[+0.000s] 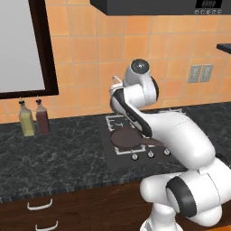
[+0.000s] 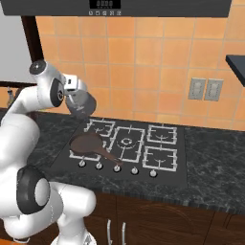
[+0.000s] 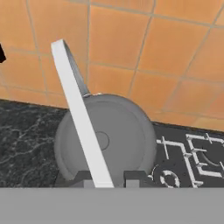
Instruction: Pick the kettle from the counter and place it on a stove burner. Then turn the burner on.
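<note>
1. Now the two-finger gripper [image 3: 108,178] is closed on the thin wire handle of the squat dull-grey metal kettle [image 2: 80,104], which hangs in the air above the rear left corner of the black cooktop [image 2: 184,158].
2. Carry it level to a free pale-grey wire burner grate [image 2: 126,140], away from the brown frying pan [image 2: 87,143].
3. Lower it straight, so the swinging body settles flat.

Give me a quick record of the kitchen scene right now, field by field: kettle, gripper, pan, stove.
kettle: squat dull-grey metal kettle, lifted clear of the black speckled counter, over the stove's left rear corner
gripper: two-finger gripper, shut on the kettle's thin arched handle
pan: brown frying pan on the front-left burner
stove: black cooktop, other pale-grey grates bare, silver knobs along the front
</note>
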You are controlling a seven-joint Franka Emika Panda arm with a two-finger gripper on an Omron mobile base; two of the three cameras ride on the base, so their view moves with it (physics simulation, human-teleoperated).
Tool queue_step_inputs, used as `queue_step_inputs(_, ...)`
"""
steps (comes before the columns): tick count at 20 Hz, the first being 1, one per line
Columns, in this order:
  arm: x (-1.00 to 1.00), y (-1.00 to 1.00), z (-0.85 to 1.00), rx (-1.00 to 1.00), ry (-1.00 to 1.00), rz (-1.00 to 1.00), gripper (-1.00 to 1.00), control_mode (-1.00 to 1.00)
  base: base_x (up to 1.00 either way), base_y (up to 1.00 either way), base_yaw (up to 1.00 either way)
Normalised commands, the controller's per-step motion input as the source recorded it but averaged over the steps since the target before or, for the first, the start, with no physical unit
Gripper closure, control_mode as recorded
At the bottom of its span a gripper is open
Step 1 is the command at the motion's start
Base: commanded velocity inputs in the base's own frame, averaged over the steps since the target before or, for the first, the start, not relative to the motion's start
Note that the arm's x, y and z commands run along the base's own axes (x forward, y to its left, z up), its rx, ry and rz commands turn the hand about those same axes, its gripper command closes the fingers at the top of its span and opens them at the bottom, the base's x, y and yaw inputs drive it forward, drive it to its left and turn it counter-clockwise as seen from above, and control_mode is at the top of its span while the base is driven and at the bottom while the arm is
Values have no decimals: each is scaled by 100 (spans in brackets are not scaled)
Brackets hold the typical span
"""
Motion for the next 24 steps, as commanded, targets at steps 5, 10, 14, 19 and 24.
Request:
queue_step_inputs(5, 16, -100, 41, 1, -3, -34, 100, -100, 0, 0, 0)
queue_step_inputs(10, 7, -100, 11, 6, 0, -35, 100, -100, 0, 0, 0)
queue_step_inputs(14, 0, -100, -2, 15, 0, -29, 100, -100, 0, 0, 0)
queue_step_inputs(19, 0, -100, -21, 26, 0, -21, 100, -100, 0, 0, 0)
queue_step_inputs(24, -1, -100, -24, 24, 0, -17, 100, -100, 0, 0, 0)
